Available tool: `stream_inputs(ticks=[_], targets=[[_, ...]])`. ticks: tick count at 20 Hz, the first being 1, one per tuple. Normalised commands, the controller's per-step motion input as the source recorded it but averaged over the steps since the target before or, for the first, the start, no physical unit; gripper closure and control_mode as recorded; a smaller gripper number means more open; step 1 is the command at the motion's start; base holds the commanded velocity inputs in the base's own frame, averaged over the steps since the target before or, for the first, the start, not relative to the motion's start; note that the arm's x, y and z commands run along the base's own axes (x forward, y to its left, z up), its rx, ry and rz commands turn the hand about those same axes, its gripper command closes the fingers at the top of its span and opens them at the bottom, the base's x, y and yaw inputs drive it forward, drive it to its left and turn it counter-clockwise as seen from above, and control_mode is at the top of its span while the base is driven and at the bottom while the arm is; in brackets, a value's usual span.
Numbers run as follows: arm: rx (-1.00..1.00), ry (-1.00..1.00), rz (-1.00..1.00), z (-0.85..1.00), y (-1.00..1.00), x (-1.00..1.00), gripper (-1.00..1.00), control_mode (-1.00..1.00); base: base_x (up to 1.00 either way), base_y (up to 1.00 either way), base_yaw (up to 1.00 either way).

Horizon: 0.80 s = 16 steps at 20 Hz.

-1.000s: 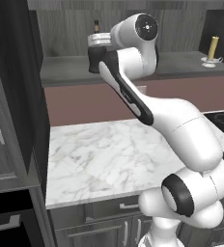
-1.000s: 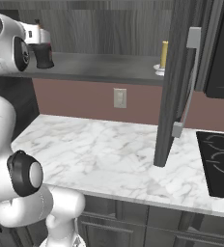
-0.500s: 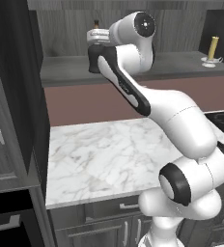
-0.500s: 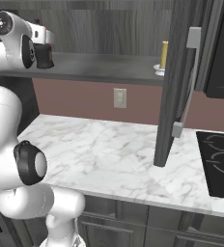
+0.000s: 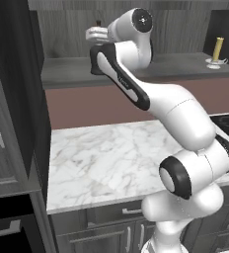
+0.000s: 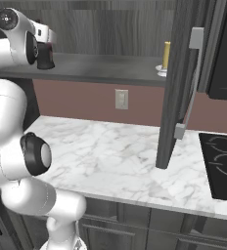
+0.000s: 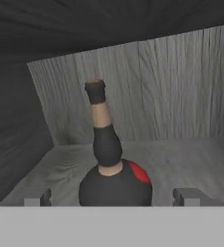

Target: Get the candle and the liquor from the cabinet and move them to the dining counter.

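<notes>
The liquor, a squat black bottle with a red patch and a thin neck, stands on the cabinet shelf right in front of my hand. My gripper is open, with one fingertip on each side of the bottle's body and not touching it. In the left base view the bottle's dark cap peeks above my hand. The candle stands upright on its silvery base at the shelf's far right. The dining counter is out of view.
The cabinet's right door hangs open over the marble counter, and a dark door panel stands at the left. A black cooktop lies at the right. A wall outlet sits on the maroon backsplash.
My arm has swung its upper joints leftward and pushed the hand a little further into the cabinet toward the bottle. The jaws have stayed open. Candle and bottle have not moved.
</notes>
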Motion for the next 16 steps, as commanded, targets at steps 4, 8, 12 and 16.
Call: stream_inputs(ticks=[4,8,12,16], targets=[[0.0,0.02,0.01,0.0,0.19,0.11,-1.0,-1.0,0.0,0.0,0.0],[0.0,0.0,0.01,-0.04,0.12,0.09,-1.0,-1.0,0.0,0.0,0.0],[0.0,0.0,0.0,-0.11,0.01,0.16,-1.0,-1.0,0.0,0.0,0.0],[0.0,0.0,0.0,-0.06,0.0,0.22,-1.0,-1.0,0.0,0.0,0.0]])
